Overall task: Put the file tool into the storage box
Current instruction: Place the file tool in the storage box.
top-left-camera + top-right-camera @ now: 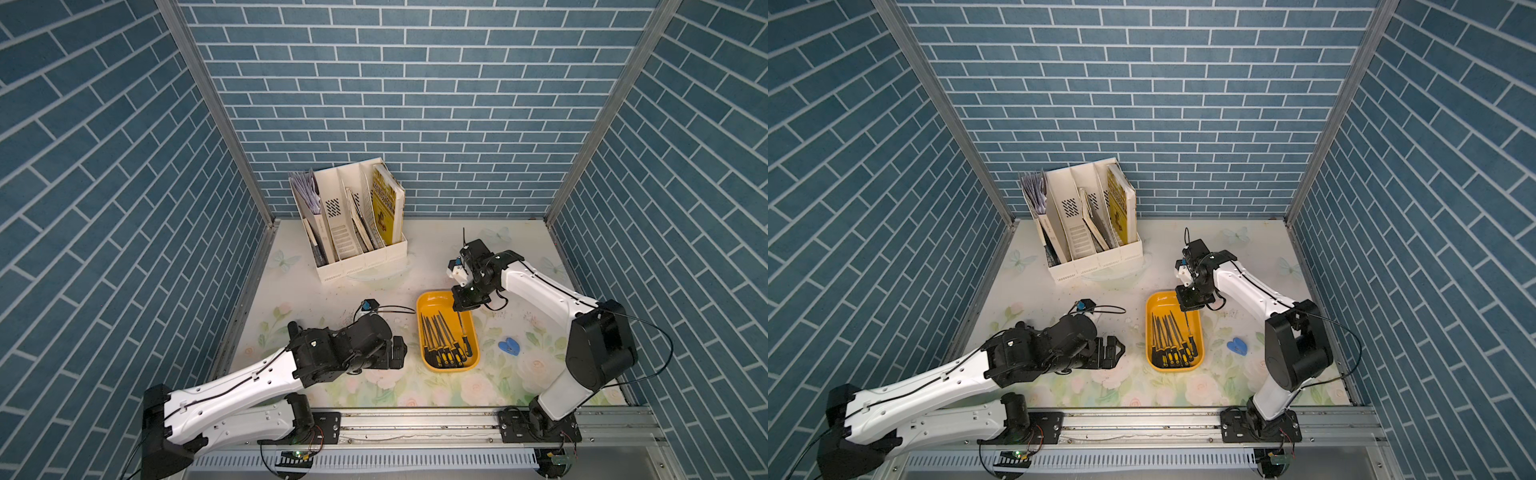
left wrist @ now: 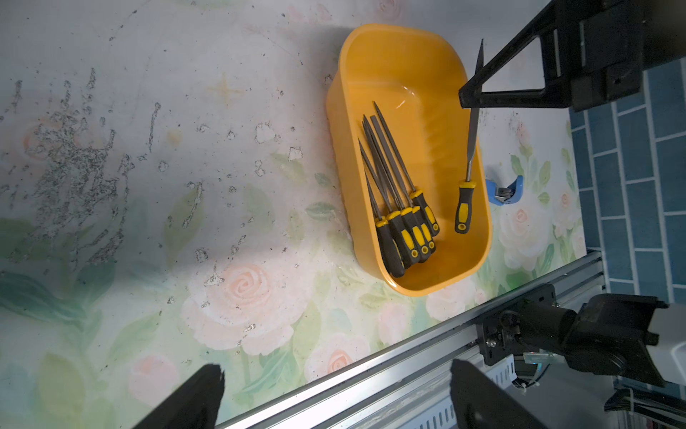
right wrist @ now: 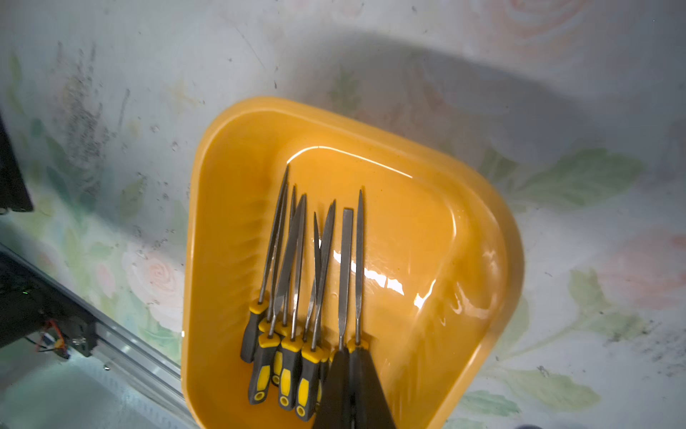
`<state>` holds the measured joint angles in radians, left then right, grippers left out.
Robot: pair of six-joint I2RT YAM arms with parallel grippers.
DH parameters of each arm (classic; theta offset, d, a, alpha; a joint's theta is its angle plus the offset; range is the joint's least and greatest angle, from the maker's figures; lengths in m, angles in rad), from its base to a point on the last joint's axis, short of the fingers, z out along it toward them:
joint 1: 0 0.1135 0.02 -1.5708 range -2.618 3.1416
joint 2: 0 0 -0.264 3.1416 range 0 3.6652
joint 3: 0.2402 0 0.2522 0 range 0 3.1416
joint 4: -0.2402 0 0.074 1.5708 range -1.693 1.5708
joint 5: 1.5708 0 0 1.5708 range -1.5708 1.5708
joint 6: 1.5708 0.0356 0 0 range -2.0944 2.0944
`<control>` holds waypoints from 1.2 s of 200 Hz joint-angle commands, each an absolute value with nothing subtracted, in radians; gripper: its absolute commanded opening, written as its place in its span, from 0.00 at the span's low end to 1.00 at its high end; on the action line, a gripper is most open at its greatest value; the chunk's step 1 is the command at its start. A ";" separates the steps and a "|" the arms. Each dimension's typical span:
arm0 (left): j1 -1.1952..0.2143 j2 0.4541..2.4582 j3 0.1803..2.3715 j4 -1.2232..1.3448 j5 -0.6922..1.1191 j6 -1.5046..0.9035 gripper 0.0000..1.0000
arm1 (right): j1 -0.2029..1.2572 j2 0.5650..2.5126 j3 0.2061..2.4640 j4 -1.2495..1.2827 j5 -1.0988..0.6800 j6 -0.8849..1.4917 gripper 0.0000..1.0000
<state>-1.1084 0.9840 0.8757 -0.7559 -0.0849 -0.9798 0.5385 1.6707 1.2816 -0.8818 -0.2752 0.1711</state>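
The left arm (image 1: 232,382), nearest the lens and the bulkiest thing in a top view, reaches low over the table (image 2: 148,185). Its left gripper (image 2: 336,369) is spread wide with nothing between the fingers, and the storage box (image 2: 401,67) lies well off to its side.

The right gripper (image 1: 459,309) hangs over one end of that box, pinched tight on the steel blade of one file tool (image 2: 470,148), near the tip. The file hangs below the grip. Its black-and-yellow handle (image 2: 462,208) is down inside the box walls, apart from the bundle of other files (image 2: 393,193) on the floor. Whether the handle end touches the floor I cannot tell.

The tool looks light and rigid. The thin blade offers little to pinch and may pivot, so the thicker, rubbery handle seems the surer hold.
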 commanded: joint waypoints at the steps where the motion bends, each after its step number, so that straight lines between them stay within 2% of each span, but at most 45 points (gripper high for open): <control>1: -1.100 0.994 0.850 -0.727 -0.085 -0.984 1.00 | 0.549 1.692 1.271 -0.898 -0.206 0.129 0.00; 54: -1.089 1.019 0.832 -0.729 -0.086 -0.985 1.00 | 0.565 1.737 1.245 -0.845 -0.212 0.149 0.00; 100: -1.084 1.014 0.821 -0.728 -0.081 -0.983 1.00 | 0.564 1.743 1.215 -0.802 -0.221 0.185 0.29; 123: -1.079 1.009 0.818 -0.732 -0.082 -0.987 1.00 | 0.563 1.732 1.229 -0.811 -0.211 0.194 0.34; 166: -1.068 0.970 0.842 -0.755 -0.134 -0.998 1.00 | 0.539 1.638 1.304 -0.856 -0.202 0.213 0.37; 204: -1.056 0.837 0.874 -0.733 -0.378 -1.029 1.00 | 0.506 1.447 1.326 -0.811 -0.083 0.203 0.38; 225: -1.052 0.730 0.857 -0.718 -0.613 -1.066 1.00 | 0.484 1.278 1.229 -0.676 0.057 0.193 0.40; 240: -1.044 0.676 0.839 -0.694 -0.760 -1.034 1.00 | 0.467 1.160 1.122 -0.554 0.150 0.189 0.57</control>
<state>-1.0595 0.7460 0.8448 -0.7177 -0.4377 -1.0359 0.4881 1.3102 1.2469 -0.7162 -0.0444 0.1936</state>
